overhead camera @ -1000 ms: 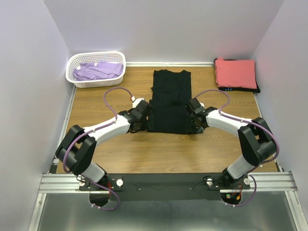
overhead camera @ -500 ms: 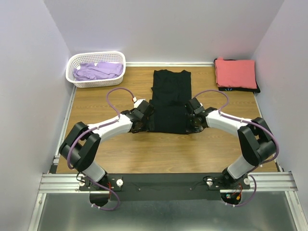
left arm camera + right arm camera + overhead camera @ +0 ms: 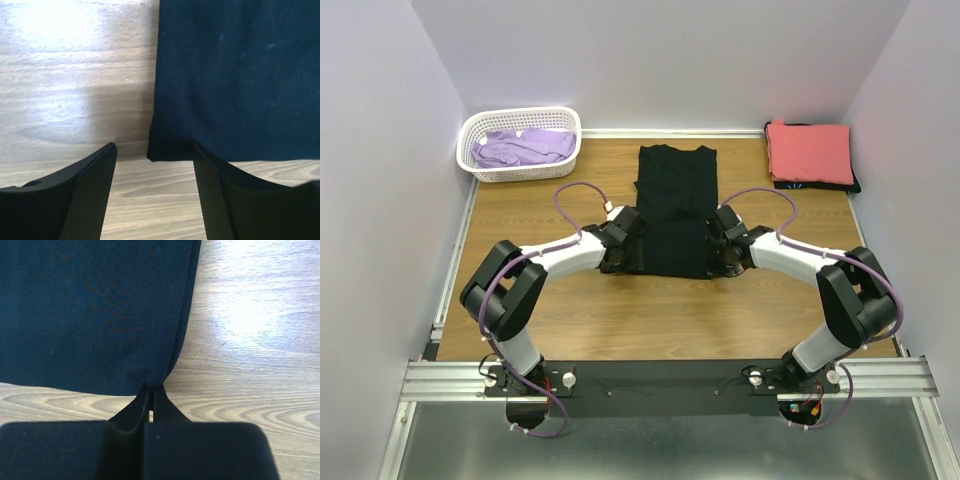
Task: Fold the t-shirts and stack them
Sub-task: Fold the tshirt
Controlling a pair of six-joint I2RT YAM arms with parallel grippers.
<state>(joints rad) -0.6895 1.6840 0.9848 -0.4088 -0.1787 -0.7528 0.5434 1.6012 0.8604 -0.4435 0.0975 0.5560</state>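
You are looking down at a wooden table (image 3: 650,310) with a black t-shirt (image 3: 672,205) lying flat at its centre. It is already narrowed into a long strip, with its collar at the far end.

Far to the left of the black t-shirt, a white lattice basket (image 3: 463,140) is holding a crumpled lavender t-shirt (image 3: 525,148). Far to its right, a folded coral-red t-shirt (image 3: 810,150) is resting on a dark t-shirt (image 3: 840,187).

Both arms are reaching in to the black t-shirt's near edge. The right gripper (image 3: 150,390) is pinching the near right corner, its jaws closed tight on the fabric. The left gripper (image 3: 152,152) is straddling the near left corner, its jaws apart with the cloth between them and not yet clamped.

You are judging this as the grasping step before the lengthwise fold. Next, the left jaws likely need to close on their corner. Then both arms would lift together and carry the near hem toward the collar, keeping the edge level.

Compared with a second ago, the right jaws are now closed where they were standing open. The left jaws are narrowing, and the left arm's elbow is swinging in toward the black t-shirt. The shirt itself is lying where it was.
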